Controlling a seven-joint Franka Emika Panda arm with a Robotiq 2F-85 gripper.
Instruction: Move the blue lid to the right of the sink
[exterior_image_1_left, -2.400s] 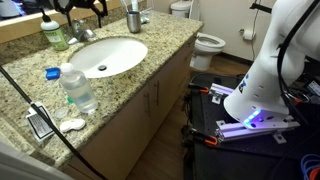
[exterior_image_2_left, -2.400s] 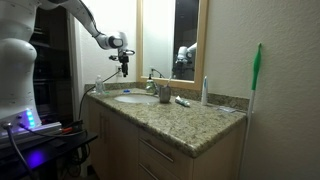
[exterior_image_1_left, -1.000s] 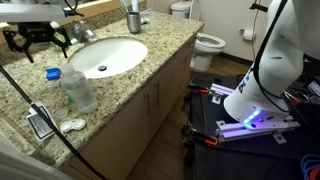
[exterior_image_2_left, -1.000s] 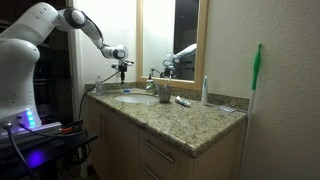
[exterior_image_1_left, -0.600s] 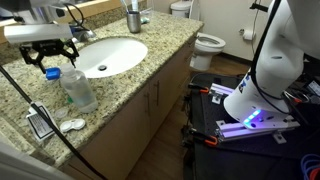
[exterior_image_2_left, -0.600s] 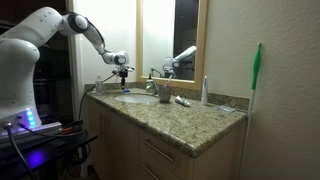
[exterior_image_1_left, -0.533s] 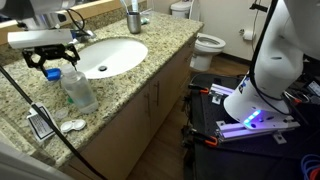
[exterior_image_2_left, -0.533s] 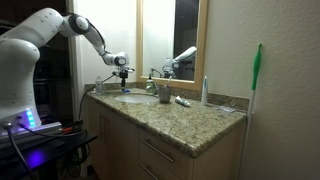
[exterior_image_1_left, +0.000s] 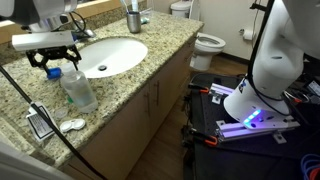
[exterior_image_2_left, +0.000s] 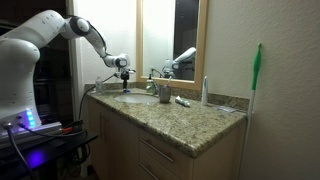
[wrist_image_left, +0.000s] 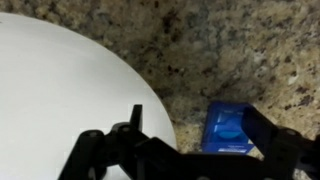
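The blue lid (wrist_image_left: 228, 128) lies on the speckled granite counter just beside the rim of the white sink (wrist_image_left: 60, 90). In the wrist view my gripper (wrist_image_left: 200, 125) is open, its dark fingers spread low over the counter, with the lid next to one finger and between the two. In an exterior view the gripper (exterior_image_1_left: 52, 60) hovers right above the lid (exterior_image_1_left: 52, 73), beside the sink (exterior_image_1_left: 105, 55). The gripper (exterior_image_2_left: 124, 72) and the sink (exterior_image_2_left: 135, 98) also show in an exterior view; the lid is visible there too.
A clear plastic bottle (exterior_image_1_left: 78, 88) stands close beside the lid, nearer the counter's front. A cup (exterior_image_1_left: 133, 18) and the faucet (exterior_image_1_left: 82, 30) are at the back. Small items (exterior_image_1_left: 40, 123) lie near the front edge. A toilet (exterior_image_1_left: 205, 42) is beyond the counter.
The gripper has come forward from the back of the counter and lowered until it is over the blue lid. The lid and the bottle have not moved.
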